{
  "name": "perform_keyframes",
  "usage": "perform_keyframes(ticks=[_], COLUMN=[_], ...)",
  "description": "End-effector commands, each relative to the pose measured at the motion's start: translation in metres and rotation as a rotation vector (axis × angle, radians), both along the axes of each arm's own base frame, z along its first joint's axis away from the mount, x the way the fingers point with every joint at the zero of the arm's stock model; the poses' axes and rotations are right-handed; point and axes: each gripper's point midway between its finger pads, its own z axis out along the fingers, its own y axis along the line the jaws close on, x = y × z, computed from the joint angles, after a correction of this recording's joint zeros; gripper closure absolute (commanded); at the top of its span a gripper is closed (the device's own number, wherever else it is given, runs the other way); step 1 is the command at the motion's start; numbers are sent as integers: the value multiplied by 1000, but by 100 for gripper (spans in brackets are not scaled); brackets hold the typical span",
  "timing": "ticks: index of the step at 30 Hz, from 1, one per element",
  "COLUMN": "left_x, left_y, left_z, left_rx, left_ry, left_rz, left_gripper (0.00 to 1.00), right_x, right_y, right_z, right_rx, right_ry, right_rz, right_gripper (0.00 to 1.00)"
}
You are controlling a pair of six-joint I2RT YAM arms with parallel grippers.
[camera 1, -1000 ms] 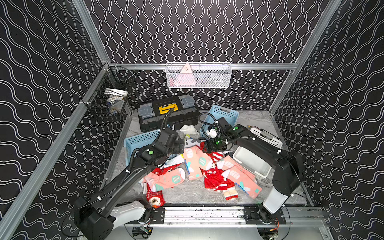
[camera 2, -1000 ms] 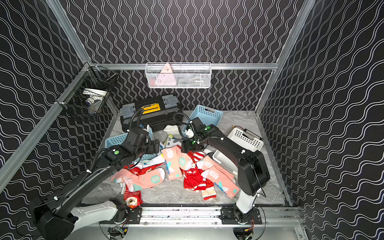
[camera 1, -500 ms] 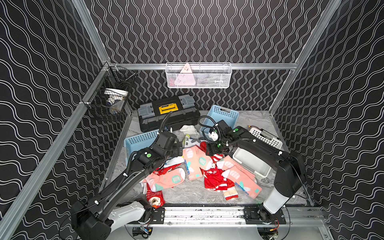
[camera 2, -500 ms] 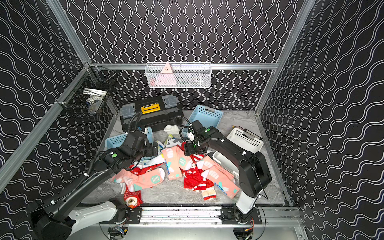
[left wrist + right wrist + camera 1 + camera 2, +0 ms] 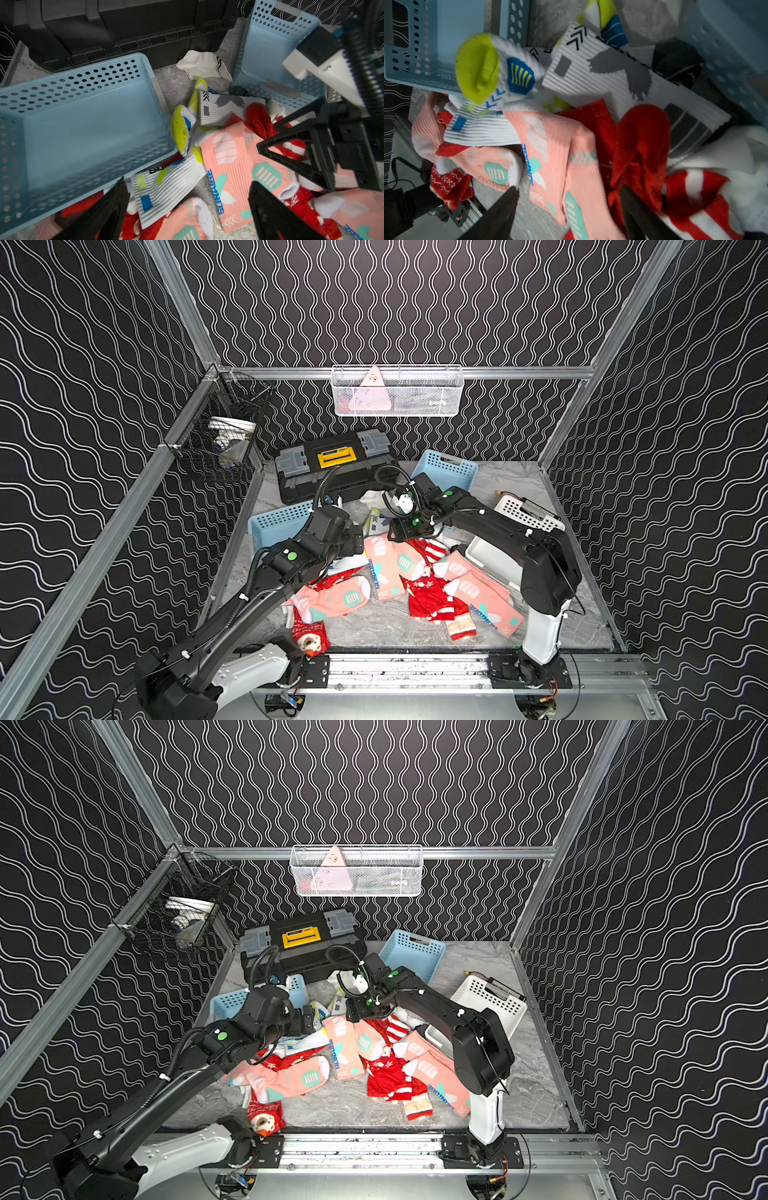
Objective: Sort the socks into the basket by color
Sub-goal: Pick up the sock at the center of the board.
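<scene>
The left arm (image 5: 232, 614) runs long and low from the near-left corner toward the middle. The right arm (image 5: 498, 526) rises at the near right, folds at its elbow and reaches left, so both wrists nearly meet over the heap. Behind them sits a hard black toolbox (image 5: 303, 483), its front partly crossed by cables. A perforated blue plastic basket (image 5: 83, 124) lies at the left, a second one (image 5: 446, 470) leans tilted farther back, and a white basket (image 5: 528, 514) at the right is partly hidden by the right arm. The socks (image 5: 390, 576) lie heaped on the grey marbled table (image 5: 374, 630) just right of the left basket, and some are covered by the left arm. The left gripper (image 5: 187, 182) hangs with its jaws wide apart, holding nothing, over a ribbed white sock (image 5: 166, 187). The right gripper (image 5: 569, 188) is also spread and empty, above a ribbed salmon sock (image 5: 550, 145) and a fuzzy red sock (image 5: 641, 141). A yellow-toed sock (image 5: 477, 66) shows blurred.
</scene>
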Motion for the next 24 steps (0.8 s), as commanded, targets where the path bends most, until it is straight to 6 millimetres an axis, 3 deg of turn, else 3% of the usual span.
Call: perform_keyframes(ticks=[1,7,9,11,18,19,24], left_x=[-4,-7,-7,-7,-5,-5,-5], left_y=[6,8,8,7,3,2,1], left_z=[-1,-2,-3,-5,-10,-10,-13], left_rx=[10,10,14,17,12,10,11], left_ry=[6,5,10,17,23,24,26], left_rz=[25,24,20,16,-2,-4,-12], left_gripper=[6,6,6,5,5,5,5], right_x=[10,14,10,6,-8,-8,-14], right_y=[13,25,28,29,27,28,29], right_z=[1,-12,-14,-31,-39,-24,-12], right_rx=[37,61,80,67,63,82,57], right_ry=[-32,-1,13,53,81,55,8], right_rz=[28,49,60,65,70,68,85], right_gripper=[20,20,20,21,28,29,33])
